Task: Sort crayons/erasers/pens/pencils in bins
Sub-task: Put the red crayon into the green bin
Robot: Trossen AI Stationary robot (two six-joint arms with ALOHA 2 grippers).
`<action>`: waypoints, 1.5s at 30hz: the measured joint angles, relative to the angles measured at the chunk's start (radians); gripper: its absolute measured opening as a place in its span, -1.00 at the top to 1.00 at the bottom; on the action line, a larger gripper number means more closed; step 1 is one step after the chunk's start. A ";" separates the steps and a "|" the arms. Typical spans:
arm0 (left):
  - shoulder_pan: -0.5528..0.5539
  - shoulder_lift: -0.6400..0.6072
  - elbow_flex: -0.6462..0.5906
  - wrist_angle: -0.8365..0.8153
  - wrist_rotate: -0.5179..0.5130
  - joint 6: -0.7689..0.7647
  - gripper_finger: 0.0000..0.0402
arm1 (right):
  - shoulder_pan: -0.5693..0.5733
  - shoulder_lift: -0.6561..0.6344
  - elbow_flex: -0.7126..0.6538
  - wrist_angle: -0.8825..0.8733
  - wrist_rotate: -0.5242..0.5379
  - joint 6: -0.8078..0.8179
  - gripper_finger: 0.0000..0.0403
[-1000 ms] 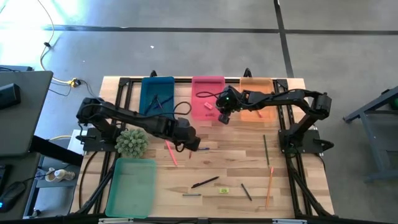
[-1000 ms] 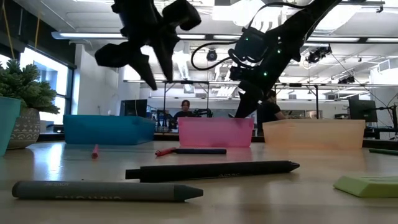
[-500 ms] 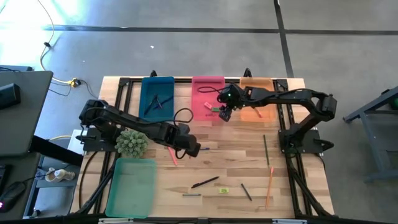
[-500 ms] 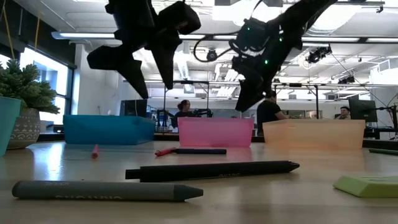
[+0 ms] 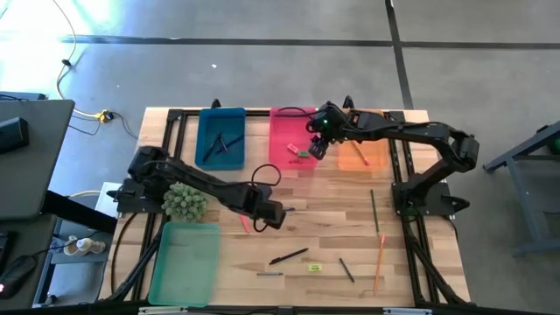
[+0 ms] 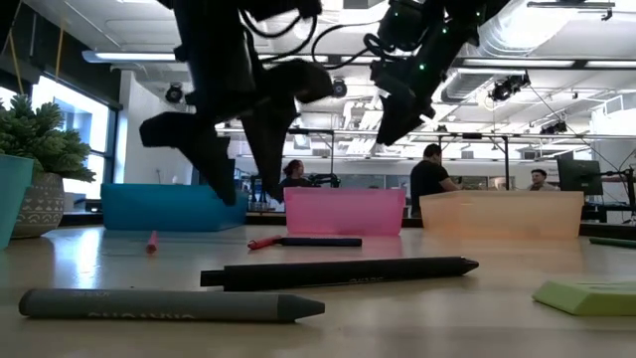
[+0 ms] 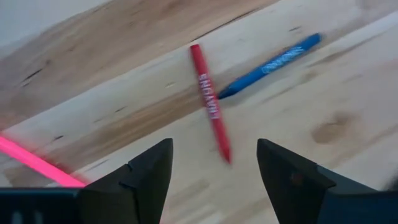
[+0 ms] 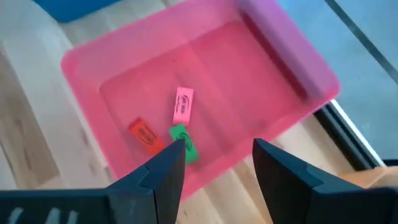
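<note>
Both grippers released above bench.
Left gripper lowered over red crayon; right gripper shifted toward 12 o'clock, over pink bin; lettering illegible.

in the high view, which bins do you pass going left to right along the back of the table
blue bin → pink bin → orange bin, with the right gripper hanging open over the pink bin.

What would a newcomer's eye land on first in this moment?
The pink bin at the table's far edge, holding three erasers, with the right claw open above it. Nearer the middle, the left claw hangs open over a red crayon crossing a blue crayon on the wood.
</note>
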 joint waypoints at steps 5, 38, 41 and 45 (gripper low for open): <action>0.008 0.048 0.000 0.013 -0.002 -0.014 -0.07 | -0.018 0.000 0.024 0.005 0.003 -0.004 0.12; 0.018 0.154 0.008 -0.015 -0.069 0.106 0.01 | -0.100 -0.001 0.024 -0.015 0.002 -0.034 0.12; 0.020 0.154 0.008 -0.022 -0.048 0.116 0.11 | -0.105 -0.001 0.024 -0.013 0.003 -0.034 0.11; 0.019 0.153 0.008 -0.031 -0.043 0.118 0.28 | -0.124 -0.002 0.024 -0.015 0.003 -0.034 0.11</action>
